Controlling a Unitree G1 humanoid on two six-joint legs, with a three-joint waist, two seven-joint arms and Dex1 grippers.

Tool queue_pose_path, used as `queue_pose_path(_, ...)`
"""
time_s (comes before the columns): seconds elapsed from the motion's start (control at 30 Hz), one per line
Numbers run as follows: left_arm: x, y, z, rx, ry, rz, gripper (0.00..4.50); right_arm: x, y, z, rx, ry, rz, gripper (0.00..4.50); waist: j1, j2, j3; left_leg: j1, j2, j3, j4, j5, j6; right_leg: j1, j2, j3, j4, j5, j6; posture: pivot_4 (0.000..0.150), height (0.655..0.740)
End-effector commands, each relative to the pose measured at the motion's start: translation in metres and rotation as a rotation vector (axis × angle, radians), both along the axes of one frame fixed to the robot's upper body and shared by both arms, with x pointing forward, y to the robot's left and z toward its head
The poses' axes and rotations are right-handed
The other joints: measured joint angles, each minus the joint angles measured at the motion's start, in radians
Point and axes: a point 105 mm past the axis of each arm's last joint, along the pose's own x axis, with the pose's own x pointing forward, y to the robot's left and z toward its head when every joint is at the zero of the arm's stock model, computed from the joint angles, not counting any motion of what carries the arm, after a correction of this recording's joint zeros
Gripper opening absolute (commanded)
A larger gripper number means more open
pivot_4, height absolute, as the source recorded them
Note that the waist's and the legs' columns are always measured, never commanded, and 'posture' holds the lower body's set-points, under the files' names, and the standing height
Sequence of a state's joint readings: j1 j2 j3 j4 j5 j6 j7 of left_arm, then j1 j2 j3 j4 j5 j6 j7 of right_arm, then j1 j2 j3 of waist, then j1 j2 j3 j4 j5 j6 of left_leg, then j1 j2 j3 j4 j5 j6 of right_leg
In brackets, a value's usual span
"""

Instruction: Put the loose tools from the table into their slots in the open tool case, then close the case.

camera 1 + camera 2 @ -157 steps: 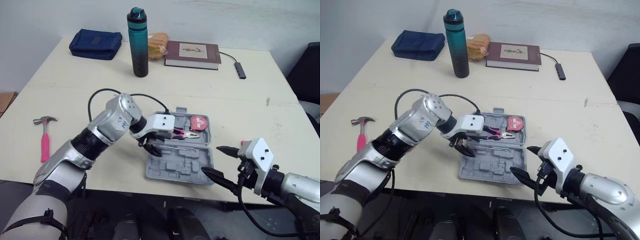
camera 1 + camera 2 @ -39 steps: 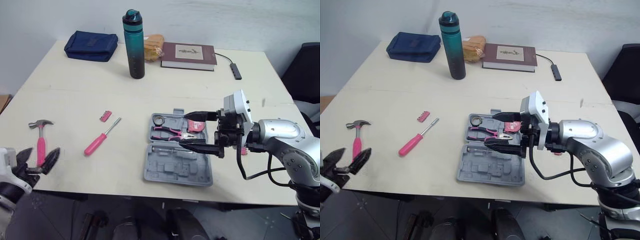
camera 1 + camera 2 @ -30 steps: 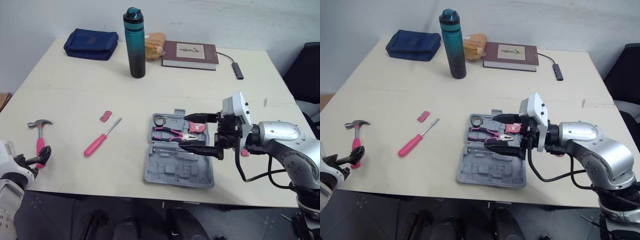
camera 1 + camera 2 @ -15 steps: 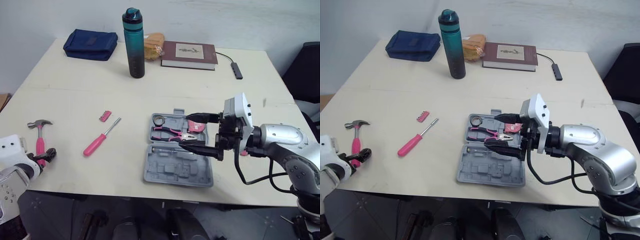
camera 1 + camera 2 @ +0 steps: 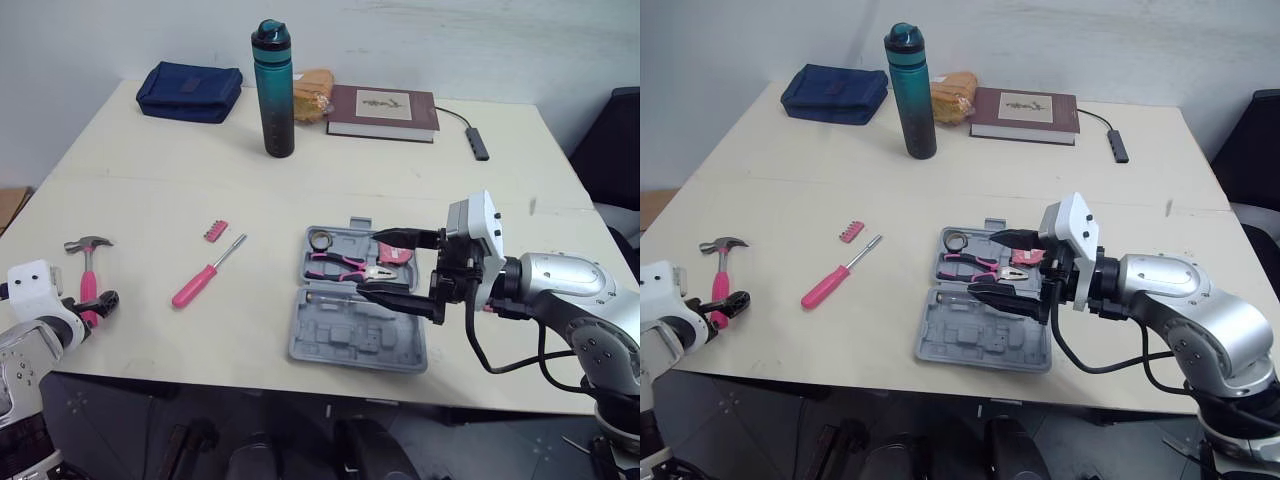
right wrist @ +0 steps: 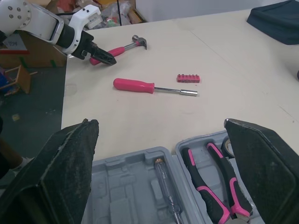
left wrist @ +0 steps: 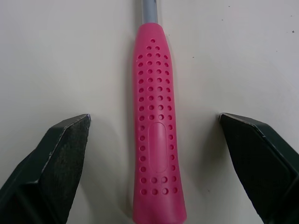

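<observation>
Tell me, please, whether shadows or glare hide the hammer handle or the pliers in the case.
Left wrist view: the hammer throws only a soft shadow beside its handle on the table, with no glare. Right wrist view: the pliers in the tool case are evenly lit, nothing hiding them.

A broad cream table [image 5: 150, 210] takes up most of the space in front of me. Its top is matte and plain, with a thin seam [image 5: 160, 183] running across it from side to side. Past the far edge rises a bare, pale grey-white wall [image 5: 420, 40]. A black chair [image 5: 612, 140] stands just off the table's right side, and a brown cardboard box [image 5: 10, 205] pokes in low on the left. Below the near edge, the floor [image 5: 750, 420] is dark tile. Beyond the left side there is a low wooden frame [image 6: 17, 77] and a heap of clutter [image 6: 107, 7]. The light is even and the shadows are soft.
</observation>
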State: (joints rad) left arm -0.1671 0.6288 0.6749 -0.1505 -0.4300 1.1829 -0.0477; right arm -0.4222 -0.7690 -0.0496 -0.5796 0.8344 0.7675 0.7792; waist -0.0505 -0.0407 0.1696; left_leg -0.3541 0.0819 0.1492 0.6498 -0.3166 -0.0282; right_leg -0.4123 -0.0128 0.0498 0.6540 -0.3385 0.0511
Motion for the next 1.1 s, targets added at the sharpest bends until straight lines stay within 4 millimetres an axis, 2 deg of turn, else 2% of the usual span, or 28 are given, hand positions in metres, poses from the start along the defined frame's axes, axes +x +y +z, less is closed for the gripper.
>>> queue_pose_path(0.03, 0.002, -0.004, -0.005, -0.024, 0.013, -0.016, 2.76, -0.004, -0.002, 0.011, 0.008, -0.050, 0.002, 4.50, 0.000, 0.000, 0.000, 0.000, 0.000, 0.000, 0.000, 0.000, 0.000, 0.000, 0.000, 0.000, 0.000, 0.000, 0.000, 0.150, 0.7377)
queue_pose_path(0.2, 0.003, -0.006, -0.003, -0.035, -0.004, -0.023, 0.55, -0.005, -0.002, 0.012, 0.003, -0.056, 0.006, 4.50, 0.000, 0.000, 0.000, 0.000, 0.000, 0.000, 0.000, 0.000, 0.000, 0.000, 0.000, 0.000, -0.001, 0.000, 0.000, 0.150, 0.7377)
queue_pose_path(0.37, 0.006, -0.002, 0.009, -0.023, -0.057, -0.019, 0.46, -0.005, -0.003, 0.012, -0.004, -0.058, 0.013, 4.50, 0.000, 0.000, 0.000, 0.000, 0.000, 0.000, 0.000, 0.000, 0.000, 0.000, 0.000, 0.000, -0.001, 0.000, 0.000, 0.150, 0.7377)
queue_pose_path(0.47, 0.017, -0.010, 0.037, 0.017, -0.147, -0.117, 0.46, -0.007, -0.004, 0.012, -0.023, -0.057, 0.027, 4.50, 0.002, -0.001, 0.000, -0.001, 0.000, 0.000, 0.000, 0.000, 0.000, 0.000, 0.000, 0.000, -0.001, 0.000, 0.000, 0.150, 0.7377)
queue_pose_path(0.5, 0.021, -0.023, 0.047, 0.043, -0.164, -0.219, 0.46, -0.008, -0.005, 0.011, -0.031, -0.054, 0.031, 4.50, 0.001, -0.003, 0.002, -0.001, 0.000, 0.000, 0.000, 0.000, 0.000, -0.001, 0.000, -0.001, -0.001, 0.000, 0.000, 0.150, 0.7377)
queue_pose_path(0.57, 0.024, -0.039, 0.054, 0.067, -0.168, -0.337, 0.46, -0.009, -0.006, 0.011, -0.038, -0.050, 0.034, 4.50, 0.001, -0.006, 0.003, -0.002, 0.000, -0.001, 0.000, 0.000, 0.000, -0.001, 0.000, -0.001, -0.001, 0.000, 0.000, 0.150, 0.7377)
queue_pose_path(0.63, 0.031, -0.063, 0.074, 0.062, -0.252, -0.451, 0.46, -0.015, -0.009, 0.006, -0.063, -0.030, 0.047, 4.50, 0.001, -0.006, 0.003, -0.003, 0.000, -0.001, 0.000, -0.001, 0.000, -0.001, -0.001, -0.002, -0.002, 0.000, 0.000, 0.150, 0.7377)
queue_pose_path(0.7, 0.035, -0.097, 0.094, 0.089, -0.327, -0.628, 0.46, -0.022, -0.014, 0.001, -0.087, -0.009, 0.052, 4.50, 0.009, -0.006, 0.003, -0.005, 0.000, -0.001, 0.000, -0.001, 0.000, -0.002, -0.002, -0.003, -0.004, 0.000, 0.000, 0.150, 0.7377)
queue_pose_path(0.77, 0.036, -0.129, 0.105, 0.093, -0.364, -0.790, 0.46, -0.026, -0.018, -0.002, -0.095, 0.003, 0.029, 4.50, 0.013, -0.006, 0.003, -0.006, 0.001, -0.002, -0.001, -0.001, 0.000, -0.002, -0.001, -0.004, -0.007, 0.000, 0.000, 0.150, 0.7377)
queue_pose_path(0.87, 0.032, -0.169, 0.114, 0.074, -0.388, -1.017, 0.46, -0.031, -0.025, -0.007, -0.116, 0.017, -0.008, 4.50, 0.017, -0.005, 0.004, -0.007, 0.001, -0.002, -0.001, -0.001, 0.000, -0.002, -0.001, -0.004, -0.009, 0.000, 0.000, 0.150, 0.7377)
queue_pose_path(1.1, 0.016, -0.235, 0.113, 0.111, -0.308, -1.509, 0.46, -0.043, -0.043, -0.025, -0.181, 0.069, -0.123, 4.50, 0.018, -0.004, 0.005, -0.006, 0.002, -0.001, 0.000, 0.000, -0.002, -0.002, 0.003, -0.002, -0.008, 0.000, 0.000, 0.150, 0.7377)
